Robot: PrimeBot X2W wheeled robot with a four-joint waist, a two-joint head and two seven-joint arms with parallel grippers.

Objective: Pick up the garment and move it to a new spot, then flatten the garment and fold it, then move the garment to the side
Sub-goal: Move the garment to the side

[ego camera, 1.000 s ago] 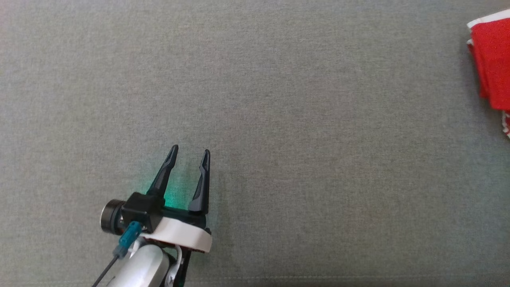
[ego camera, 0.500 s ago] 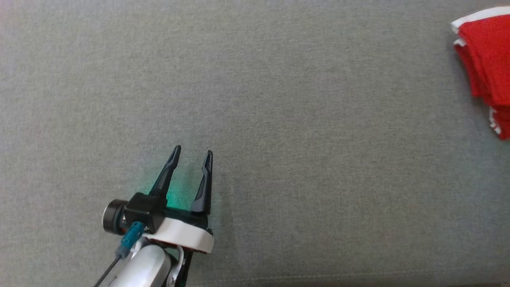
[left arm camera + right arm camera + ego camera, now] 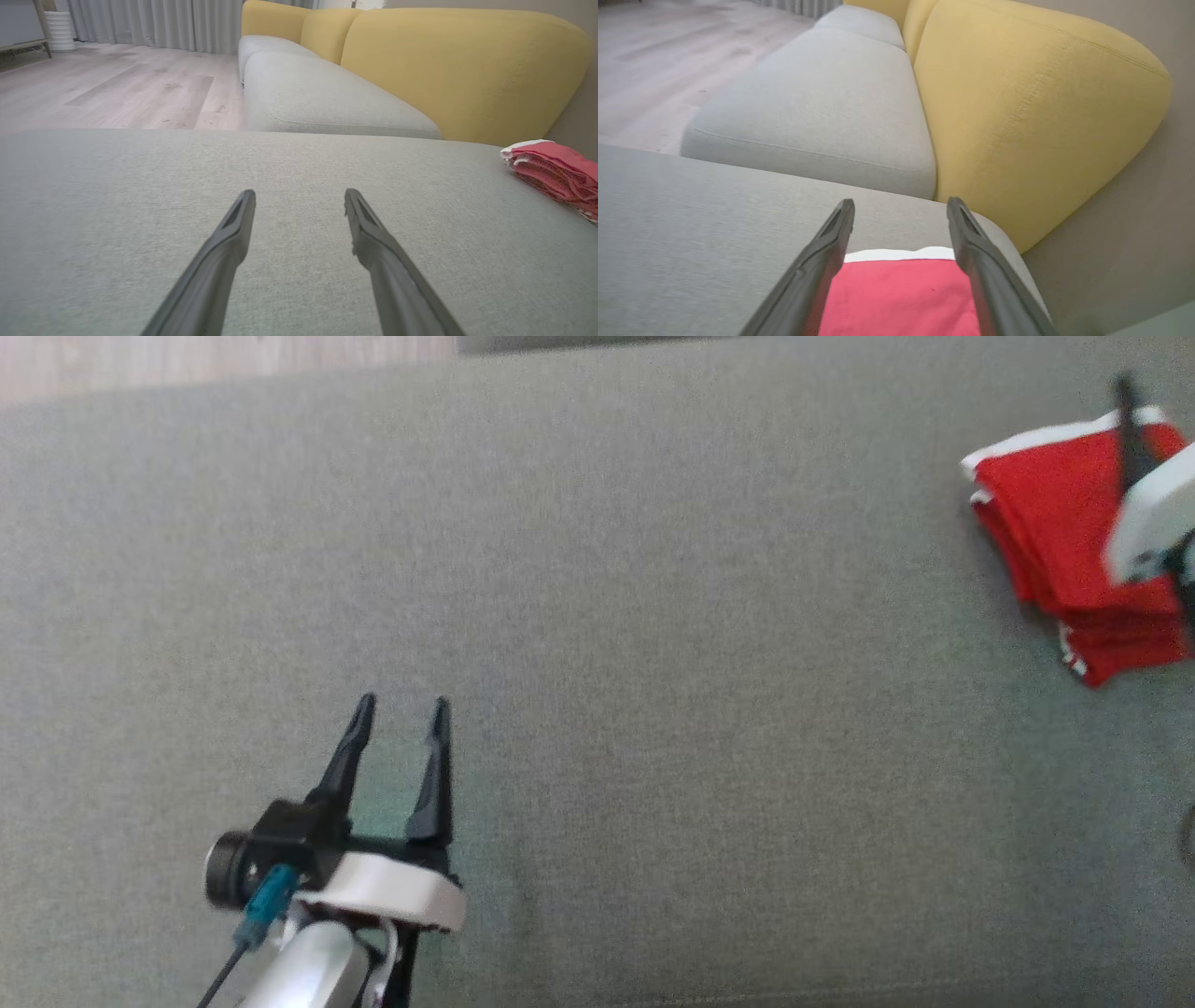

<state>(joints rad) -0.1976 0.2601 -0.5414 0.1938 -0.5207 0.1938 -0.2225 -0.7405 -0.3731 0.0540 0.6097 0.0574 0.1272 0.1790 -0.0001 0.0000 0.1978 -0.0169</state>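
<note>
Left gripper (image 3: 401, 703) sits low over the near-left part of the grey cushion (image 3: 709, 644), fingers spread wide, nothing between them. Over at the cushion's far right corner lies the folded red garment (image 3: 1041, 513), white trim showing. Right gripper (image 3: 901, 202) is directly above it, fingers parted, red cloth visible between them, gripping nothing. Whether it touches the fabric is hard to judge.
</note>
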